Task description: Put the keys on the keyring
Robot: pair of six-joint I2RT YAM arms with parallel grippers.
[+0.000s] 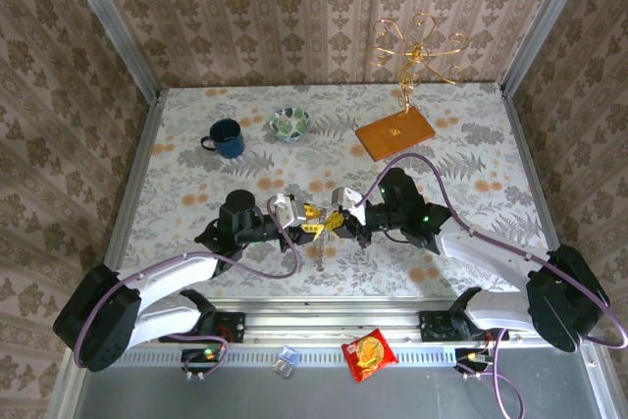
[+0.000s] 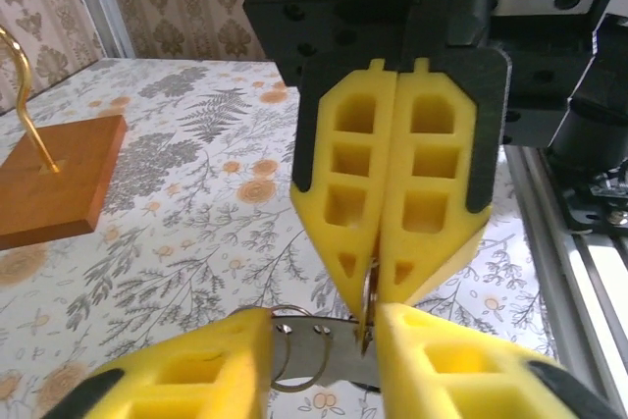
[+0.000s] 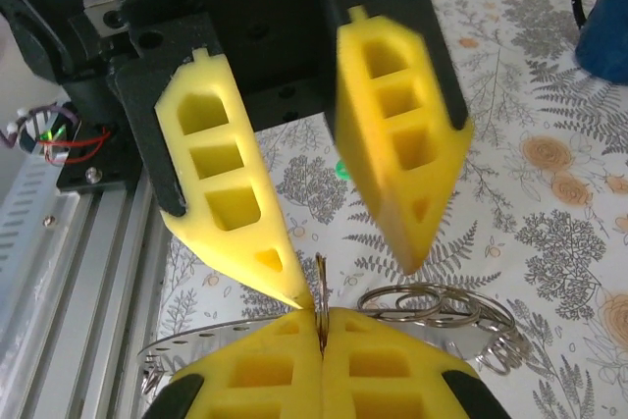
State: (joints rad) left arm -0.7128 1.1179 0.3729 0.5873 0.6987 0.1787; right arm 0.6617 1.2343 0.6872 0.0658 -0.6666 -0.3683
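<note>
Your two sets of fingers meet tip to tip over the middle of the table (image 1: 471, 144). Your right fingers (image 2: 432, 193) are pressed fully together, nipping one thin loop of the keyring (image 3: 432, 306) edge-on (I count three overlapping loops). Your left fingers (image 3: 231, 208) stand apart, gripping nothing. One green speck (image 3: 340, 169) lies on the table behind them, too small to call a key. Farther back stand one blue mug (image 1: 227, 137) and one bowl (image 1: 290, 124).

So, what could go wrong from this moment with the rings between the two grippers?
The right gripper pinches the keyring by its thin edge, at the very fingertips: it may twist or slip out. The left gripper is open, so nothing else seems to hold the other rings; they could drop to the table.
</note>
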